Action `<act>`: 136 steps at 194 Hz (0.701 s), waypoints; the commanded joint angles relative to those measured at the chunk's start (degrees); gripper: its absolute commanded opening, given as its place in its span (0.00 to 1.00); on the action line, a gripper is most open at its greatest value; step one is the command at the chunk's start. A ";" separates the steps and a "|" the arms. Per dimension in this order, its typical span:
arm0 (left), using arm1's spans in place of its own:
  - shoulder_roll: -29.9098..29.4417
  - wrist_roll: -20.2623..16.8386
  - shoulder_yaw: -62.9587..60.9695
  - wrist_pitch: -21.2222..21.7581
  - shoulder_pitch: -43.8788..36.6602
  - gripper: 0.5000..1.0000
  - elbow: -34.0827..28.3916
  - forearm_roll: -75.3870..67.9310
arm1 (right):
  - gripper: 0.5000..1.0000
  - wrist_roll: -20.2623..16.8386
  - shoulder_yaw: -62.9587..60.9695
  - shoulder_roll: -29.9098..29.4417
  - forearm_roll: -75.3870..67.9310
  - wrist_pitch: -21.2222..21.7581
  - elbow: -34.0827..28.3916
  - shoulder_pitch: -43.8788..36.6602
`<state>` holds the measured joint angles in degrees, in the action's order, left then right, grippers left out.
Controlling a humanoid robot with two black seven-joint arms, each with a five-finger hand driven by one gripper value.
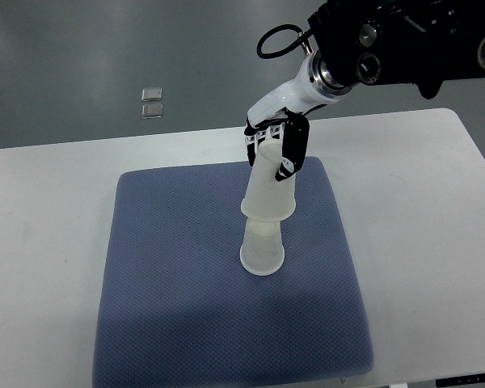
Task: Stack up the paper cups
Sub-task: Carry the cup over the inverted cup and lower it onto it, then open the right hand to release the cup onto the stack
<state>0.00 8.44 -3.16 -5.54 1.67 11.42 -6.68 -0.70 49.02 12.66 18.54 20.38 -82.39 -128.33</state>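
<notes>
Blue mat (186, 323) is lying nearest the camera, spread over the white counter (420, 202) and carrying the work.

Right hand (276, 149) is reaching in from the upper right, wrist sloping down toward the mat. Fingers (293, 153) are curling around the closed end of the upper paper cup (268, 187); hand is gripping that cup, inverted, mouth downward.

Directly below the hand, the lower paper cup (263, 250) is standing inverted on the mat, rim on the fabric. The upper cup is still held above it: its rim is clear of the top of the lower cup.

Key relation: the lower cup is lying straight under the hand, slightly toward the camera side. Long axes of both cups are running near vertical, the upper one tilting a little away from the camera toward the hand. Judgement: the sleeve is not started yet; the next move is calling for a push down along that shared axis, with the tilt corrected first, or the rim may be catching and tipping the lower cup.

Left hand is not showing. Two small clear objects (152, 103) are lying on the floor well beyond the hand, not involved.
</notes>
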 commanded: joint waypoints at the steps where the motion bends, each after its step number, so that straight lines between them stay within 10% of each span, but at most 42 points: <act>1: 0.00 0.00 0.00 0.01 0.00 1.00 0.00 0.00 | 0.40 0.00 0.02 0.53 0.00 -0.08 -1.11 0.01; 136: 0.00 -0.09 0.00 0.01 0.00 1.00 0.00 0.00 | 0.47 0.26 -0.42 0.44 -0.35 -2.80 -2.25 1.94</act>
<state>0.00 8.44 -3.16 -5.53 1.67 11.43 -6.68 -0.67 48.83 13.10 18.36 17.74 -84.64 -126.84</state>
